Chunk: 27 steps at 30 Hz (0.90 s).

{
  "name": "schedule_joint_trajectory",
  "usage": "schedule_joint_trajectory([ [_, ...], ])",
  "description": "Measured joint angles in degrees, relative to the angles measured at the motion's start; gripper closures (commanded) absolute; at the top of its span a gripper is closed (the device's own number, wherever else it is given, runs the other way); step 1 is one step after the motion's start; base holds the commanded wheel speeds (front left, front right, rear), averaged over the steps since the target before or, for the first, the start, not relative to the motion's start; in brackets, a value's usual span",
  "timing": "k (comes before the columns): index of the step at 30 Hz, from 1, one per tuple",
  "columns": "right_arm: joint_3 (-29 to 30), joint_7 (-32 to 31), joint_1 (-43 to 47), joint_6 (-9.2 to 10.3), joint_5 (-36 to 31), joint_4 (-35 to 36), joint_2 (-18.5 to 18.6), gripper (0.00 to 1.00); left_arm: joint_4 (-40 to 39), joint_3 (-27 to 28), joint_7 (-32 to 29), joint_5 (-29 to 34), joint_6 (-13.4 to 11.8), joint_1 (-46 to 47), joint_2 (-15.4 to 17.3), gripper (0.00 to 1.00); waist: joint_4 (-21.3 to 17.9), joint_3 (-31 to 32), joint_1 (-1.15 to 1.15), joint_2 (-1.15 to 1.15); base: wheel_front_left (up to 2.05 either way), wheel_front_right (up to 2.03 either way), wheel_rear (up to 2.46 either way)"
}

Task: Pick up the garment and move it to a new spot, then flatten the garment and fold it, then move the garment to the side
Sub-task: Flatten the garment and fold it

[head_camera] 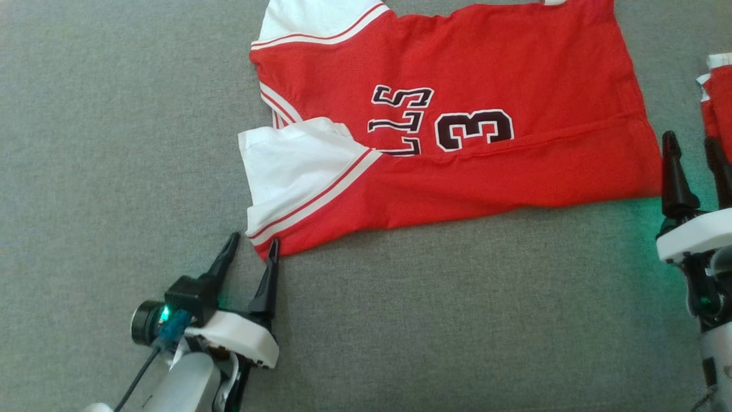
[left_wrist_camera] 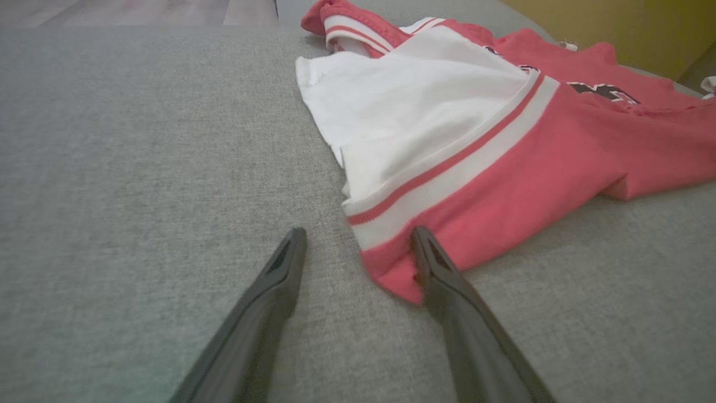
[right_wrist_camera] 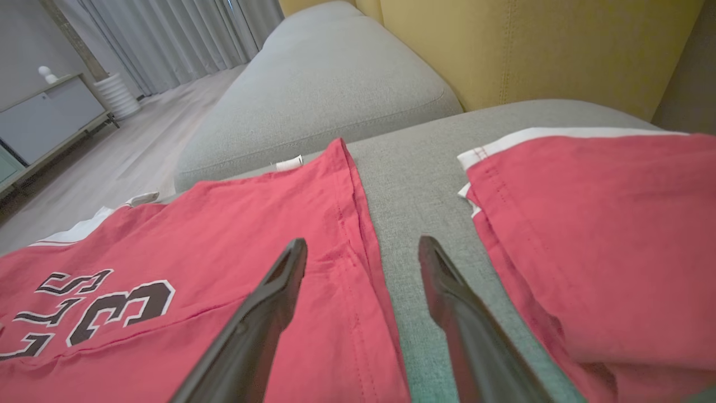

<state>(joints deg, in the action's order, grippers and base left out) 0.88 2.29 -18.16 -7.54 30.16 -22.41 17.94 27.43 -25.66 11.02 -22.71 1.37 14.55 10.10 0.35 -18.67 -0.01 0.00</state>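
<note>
Head view: the red garment [head_camera: 457,114] lies flat on the grey cushion [head_camera: 114,143] with its near edge doubled over, so the folding step appears to be in hand. The left gripper [head_camera: 254,240] stands wide open and empty, one finger [head_camera: 270,269] touching the garment's near corner. The right gripper [head_camera: 691,140], jaws equally wide and empty, sits at the hem end.

Left wrist view: the red corner rests against one finger [left_wrist_camera: 447,280], and the striped white sleeve [left_wrist_camera: 403,95] lies just beyond the tips.

Right wrist view: the hem edge runs between the parted jaws, with a second red garment [right_wrist_camera: 587,224] just outside them.

The next move likely calls for fresh grips at both ends.
</note>
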Motion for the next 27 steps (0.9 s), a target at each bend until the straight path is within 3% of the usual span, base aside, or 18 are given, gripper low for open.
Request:
schedule_joint_trajectory([
  [1,0.05,-0.45,0.00,0.00,-0.02,-0.16,-0.19,0.00,0.03,-0.14,-0.54,-0.08,0.19,0.22,-0.10,0.54,0.03,0.05,0.00,0.00,0.00,0.00,0.00],
  [2,0.09,-1.04,0.01,0.00,-0.23,-0.53,-0.42,0.00,0.04,-0.35,-1.18,-0.42,0.45,0.48,-0.13,0.92,0.07,0.12,0.00,0.00,0.00,0.00,0.00],
  [3,0.13,-1.75,0.02,0.00,-0.48,-0.94,-0.70,0.00,0.04,-0.49,-1.68,-0.63,1.03,0.57,-0.13,1.00,0.14,0.19,0.00,0.00,0.00,0.00,0.00],
  [16,4.88,-8.55,-0.20,0.00,-5.05,-9.22,-2.46,0.00,-3.54,-1.77,-2.42,0.12,0.56,0.62,2.22,1.00,2.08,0.34,0.01,0.00,0.00,0.00,0.00],
  [17,4.90,-8.77,-0.30,0.00,-5.05,-9.23,-2.47,0.04,-3.79,-1.77,-2.46,0.23,0.56,0.63,2.47,1.00,2.15,0.35,0.01,0.00,0.00,0.00,0.00],
  [18,4.88,-9.20,-0.37,0.00,-5.04,-9.24,-2.47,0.58,-4.00,-1.77,-2.46,0.44,0.53,0.63,2.64,1.00,2.22,0.40,0.01,0.00,0.00,0.00,0.00],
  [19,4.78,-9.47,-0.40,0.00,-5.04,-9.23,-2.46,0.95,-4.25,-1.81,-2.47,0.59,0.29,0.63,2.77,1.00,2.27,0.46,0.01,0.00,0.00,0.00,0.00],
  [20,4.71,-9.90,-0.40,0.00,-5.02,-9.22,-2.46,1.00,-4.52,-1.83,-2.49,0.63,0.13,0.62,2.91,1.00,2.31,0.56,0.01,0.00,0.00,0.00,0.00],
  [27,3.36,-10.46,0.92,0.00,-3.65,-8.11,-2.00,1.00,-6.68,-2.12,-3.01,0.64,-0.37,-0.18,4.30,1.00,2.42,2.60,0.01,0.00,0.00,0.00,0.00],
])
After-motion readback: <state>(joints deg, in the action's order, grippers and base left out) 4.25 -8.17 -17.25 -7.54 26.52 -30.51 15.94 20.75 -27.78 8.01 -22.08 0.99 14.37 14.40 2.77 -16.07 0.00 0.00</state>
